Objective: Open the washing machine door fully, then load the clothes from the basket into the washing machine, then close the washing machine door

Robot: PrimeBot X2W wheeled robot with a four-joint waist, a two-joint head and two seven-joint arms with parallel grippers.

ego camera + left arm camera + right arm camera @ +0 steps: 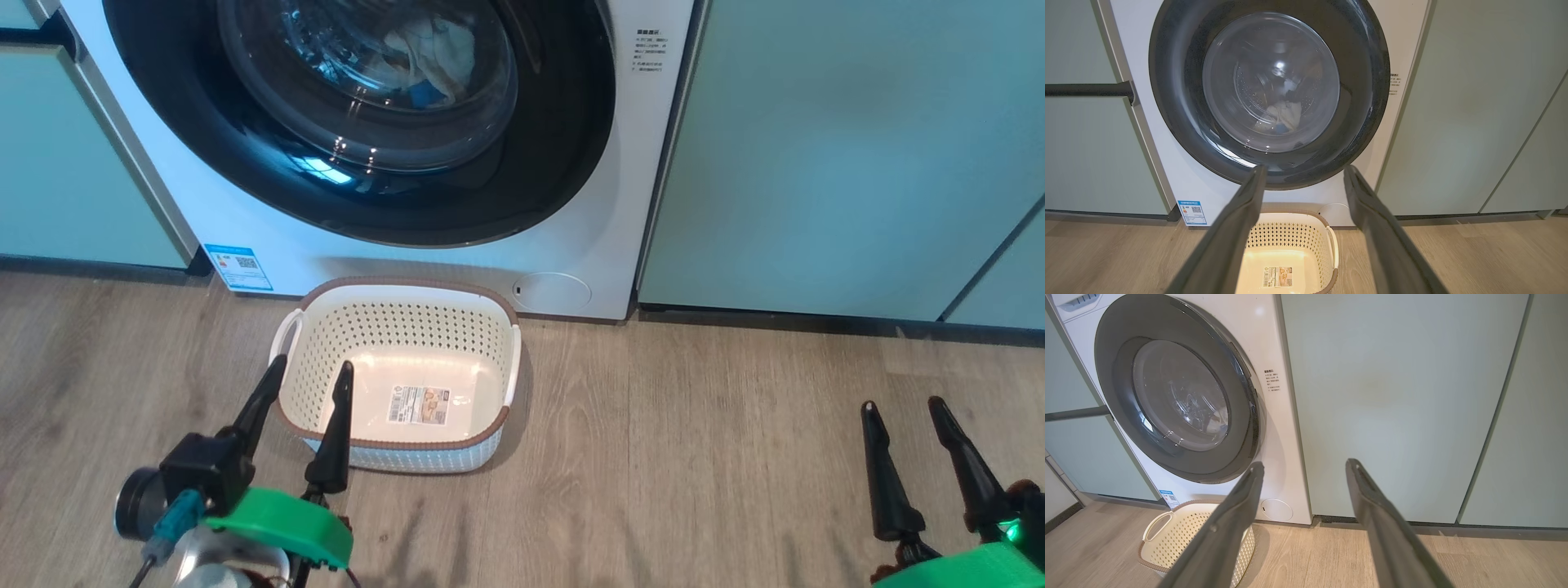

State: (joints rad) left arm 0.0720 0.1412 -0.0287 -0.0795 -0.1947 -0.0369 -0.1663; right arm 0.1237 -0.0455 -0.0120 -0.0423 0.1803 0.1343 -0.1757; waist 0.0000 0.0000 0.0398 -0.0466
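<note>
The washing machine (571,212) fills the top of the head view, its round black-rimmed door (563,122) shut against the white front. Through the glass porthole the clothes (437,53) lie inside the drum, pale fabric with a blue patch. The cream perforated basket (502,363) stands on the floor just before the machine, holding only a sticker. My left gripper (310,371) hangs open over the basket's near left corner. My right gripper (902,404) is open low at the right, above bare floor. The left wrist view faces the door (1367,81) and clothes (1286,114); the right wrist view sees the door (1110,355) aslant.
Pale green cabinet panels (833,155) flank the machine on both sides, with a dark bar handle (1086,89) on the left one. Wood-look floor (694,474) stretches between the basket and my right gripper. A blue label sticker (237,267) marks the machine's lower left corner.
</note>
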